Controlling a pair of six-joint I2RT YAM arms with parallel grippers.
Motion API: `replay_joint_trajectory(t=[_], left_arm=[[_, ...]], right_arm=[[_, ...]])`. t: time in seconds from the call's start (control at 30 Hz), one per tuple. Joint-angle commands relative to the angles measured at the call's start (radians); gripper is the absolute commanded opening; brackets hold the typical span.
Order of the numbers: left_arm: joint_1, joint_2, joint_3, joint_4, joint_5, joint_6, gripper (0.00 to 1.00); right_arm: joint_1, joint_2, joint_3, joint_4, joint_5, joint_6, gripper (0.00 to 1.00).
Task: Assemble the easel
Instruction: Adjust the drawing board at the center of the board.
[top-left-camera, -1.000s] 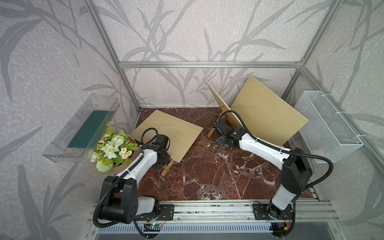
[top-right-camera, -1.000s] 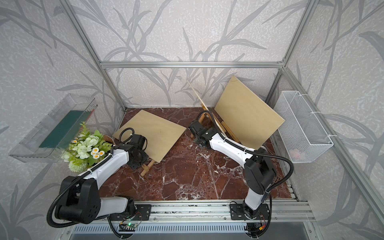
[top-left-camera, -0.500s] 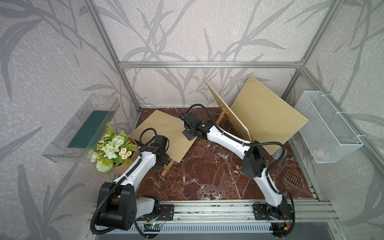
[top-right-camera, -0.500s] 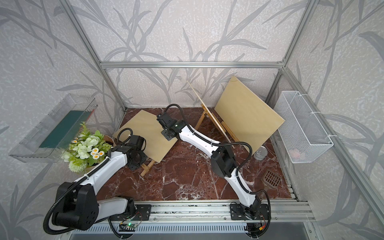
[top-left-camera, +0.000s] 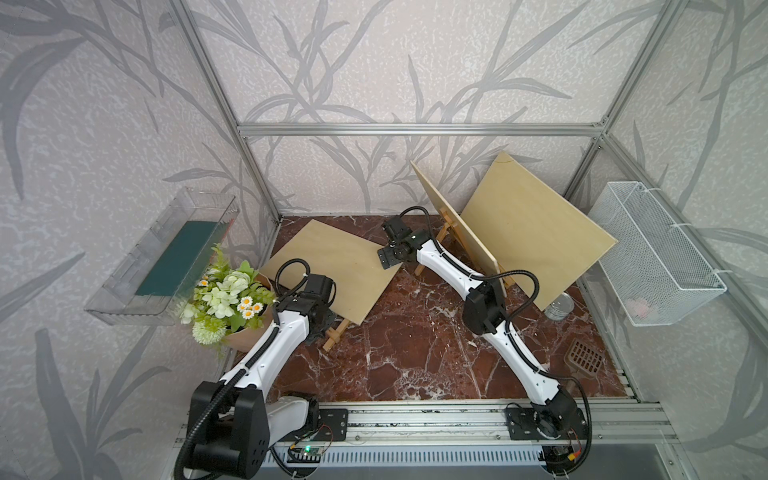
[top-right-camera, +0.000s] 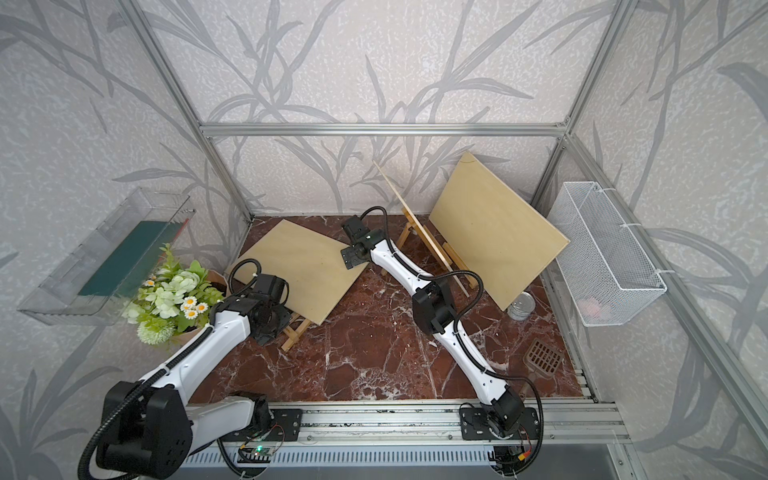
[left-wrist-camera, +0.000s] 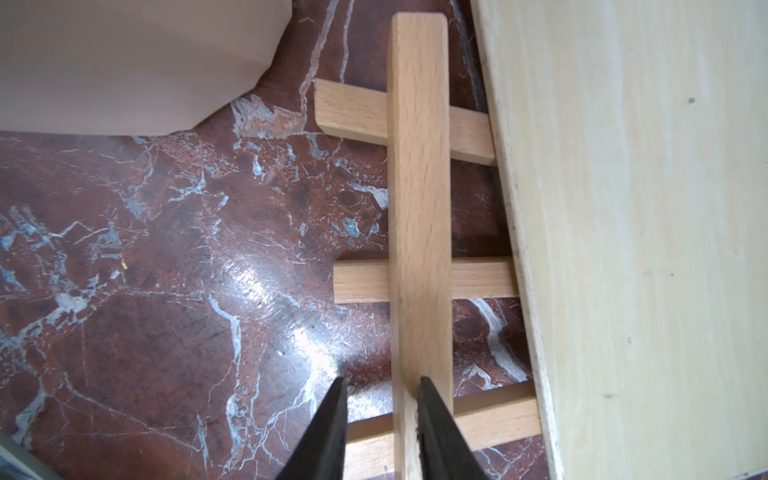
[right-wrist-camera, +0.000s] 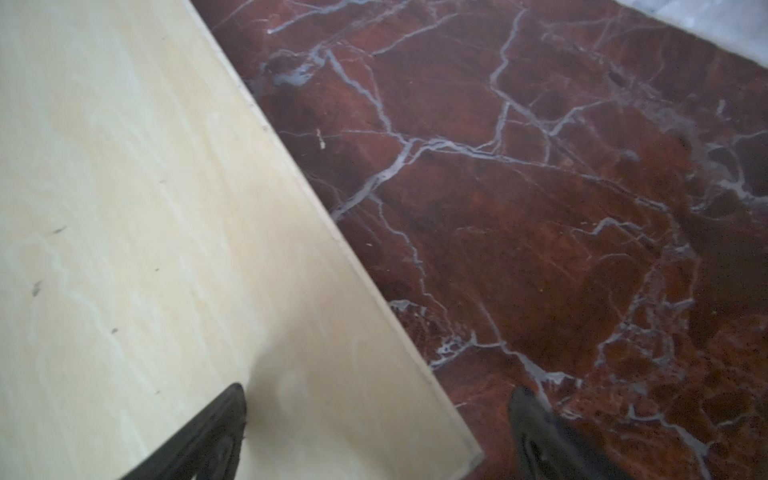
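The easel (left-wrist-camera: 419, 208) lies flat on the marble floor (top-left-camera: 415, 357), half tucked under the near edge of the board (top-left-camera: 328, 257), left gripper (left-wrist-camera: 381, 380) straddling one of its bars (can't tell if it's actually pinched), right gripper (right-wrist-camera: 378, 388) wide open over the board's corner, bare floor in the middle.

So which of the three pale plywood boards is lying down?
The left one, resting on the flat wooden easel; the other two stand propped up.

Red marble tabletop (top-left-camera: 415, 353), flat easel (top-left-camera: 336, 332) under board (top-left-camera: 332, 266), standing easel (top-left-camera: 448, 224), tin (top-left-camera: 559, 306), flowers (top-left-camera: 224, 295)
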Motion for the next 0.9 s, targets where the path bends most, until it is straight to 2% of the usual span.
replay_joint_trajectory(t=[0.0,0.13,0.3,0.43,0.57,0.73,0.87], left_arm=[[0.008,0.009,-0.015,-0.027,-0.033,-0.025,0.31],[0.009,0.021,-0.021,-0.032,-0.034,-0.048,0.32],[0.009,0.027,-0.033,-0.021,-0.037,-0.06,0.32],[0.014,0.042,-0.033,-0.017,-0.037,-0.057,0.32],[0.03,0.062,-0.038,-0.007,-0.034,-0.056,0.32],[0.058,0.088,-0.067,0.033,-0.022,-0.056,0.32],[0.069,0.107,-0.07,0.054,-0.026,-0.044,0.31]], right_arm=[[0.001,0.076,0.062,-0.062,-0.083,-0.002,0.97],[-0.013,0.1,0.056,-0.027,-0.174,0.025,0.97],[-0.015,0.117,0.05,-0.012,-0.187,0.046,0.97],[-0.013,0.121,0.031,-0.009,-0.258,0.032,0.96],[-0.001,0.076,-0.052,0.043,-0.389,-0.001,0.93],[0.051,0.005,-0.11,0.057,-0.448,-0.084,0.92],[0.074,-0.043,-0.167,0.03,-0.488,-0.076,0.9]])
